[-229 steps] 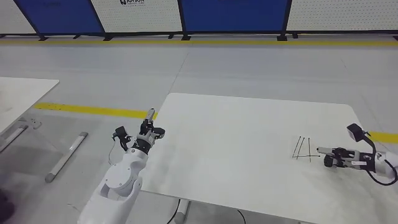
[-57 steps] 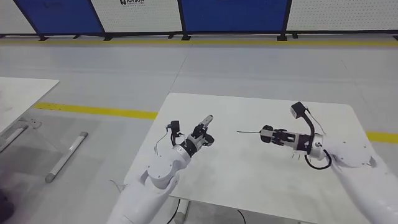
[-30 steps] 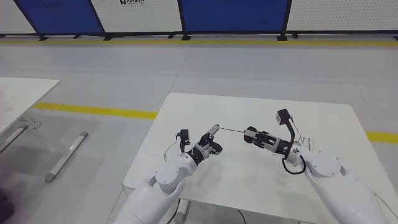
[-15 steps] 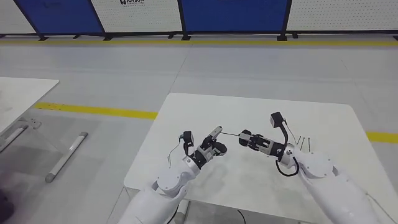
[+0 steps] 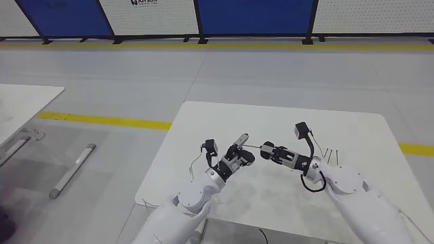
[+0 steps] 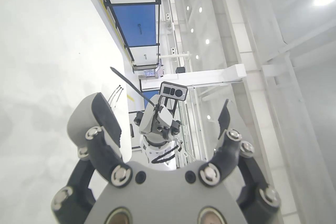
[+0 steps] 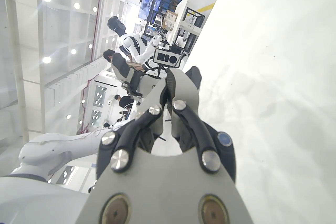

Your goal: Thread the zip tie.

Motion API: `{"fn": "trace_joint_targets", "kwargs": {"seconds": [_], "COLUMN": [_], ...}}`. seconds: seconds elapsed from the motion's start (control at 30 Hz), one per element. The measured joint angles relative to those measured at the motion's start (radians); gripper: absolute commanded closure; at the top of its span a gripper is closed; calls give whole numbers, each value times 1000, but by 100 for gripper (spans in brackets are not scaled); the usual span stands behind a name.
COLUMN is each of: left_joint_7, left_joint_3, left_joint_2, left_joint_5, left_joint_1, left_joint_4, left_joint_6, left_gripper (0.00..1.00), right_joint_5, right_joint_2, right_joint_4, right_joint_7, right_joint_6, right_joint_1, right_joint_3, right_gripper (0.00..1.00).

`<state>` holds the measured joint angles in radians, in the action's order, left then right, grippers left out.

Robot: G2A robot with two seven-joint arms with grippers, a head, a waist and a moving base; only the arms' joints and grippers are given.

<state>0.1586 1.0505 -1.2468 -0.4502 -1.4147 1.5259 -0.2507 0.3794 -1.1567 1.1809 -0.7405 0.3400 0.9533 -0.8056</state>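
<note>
A thin black zip tie is held level above the white table, with my right gripper shut on one end of it. Its free tip points at my left gripper, which stands open right at the tip. In the left wrist view the zip tie sticks out slantwise from the right gripper, its free end at the fingers of my open left gripper. In the right wrist view the right gripper is pressed shut; the tie itself is hard to make out there.
Spare zip ties lie on the table behind the right arm and appear as thin black lines in the left wrist view. The table's left edge and its front edge are close to the left arm.
The right gripper took a zip tie from the pile on the right and carried it to the middle. The left gripper came in from the table's left edge and last edged closer to the tip.
</note>
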Motion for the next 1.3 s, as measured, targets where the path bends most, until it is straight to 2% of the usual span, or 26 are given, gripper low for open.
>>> {"fn": "trace_joint_targets", "kwargs": {"seconds": [0.17,0.2,0.23,0.27,0.33,0.4,0.47,0.7,0.9,0.97,1.07,1.1,1.3], "left_joint_7": [-1,-3,-5,-6,-9,-16,-22,-25,-26,-27,-28,-28,-20], "left_joint_3": [-11,-14,-18,-21,-25,-29,-30,-21,-21,-22,-23,-23,-22], "left_joint_2": [-3,-5,-7,-9,-11,-14,-15,-19,-20,-20,-21,-21,-21], "left_joint_5": [13,14,13,12,12,18,25,21,50,61,73,76,98], "left_joint_1": [9,13,21,27,36,43,48,58,55,54,53,53,48], "left_joint_4": [0,-2,-7,-12,-23,-35,-47,-86,-99,-100,-102,-102,-101], "left_joint_6": [2,-1,-5,-8,-14,-18,-22,-35,-54,-57,-58,-58,-62], "left_gripper": [0,23,31,52,68,72,71,89,86,81,68,67,85], "right_joint_5": [0,0,0,0,0,0,0,0,0,0,0,0,0], "right_joint_2": [0,0,0,0,0,0,0,0,0,0,0,0,0], "right_joint_4": [0,0,0,0,0,0,0,0,0,0,0,0,0], "right_joint_7": [0,0,0,0,0,0,0,0,0,0,0,0,0], "right_joint_6": [0,0,0,0,0,0,0,0,0,0,0,0,0], "right_joint_1": [0,0,0,0,0,0,0,0,0,0,0,0,0], "right_joint_3": [0,0,0,0,0,0,0,0,0,0,0,0,0], "right_gripper": [100,100,100,100,100,100,100,100,100,100,100,100,100]}}
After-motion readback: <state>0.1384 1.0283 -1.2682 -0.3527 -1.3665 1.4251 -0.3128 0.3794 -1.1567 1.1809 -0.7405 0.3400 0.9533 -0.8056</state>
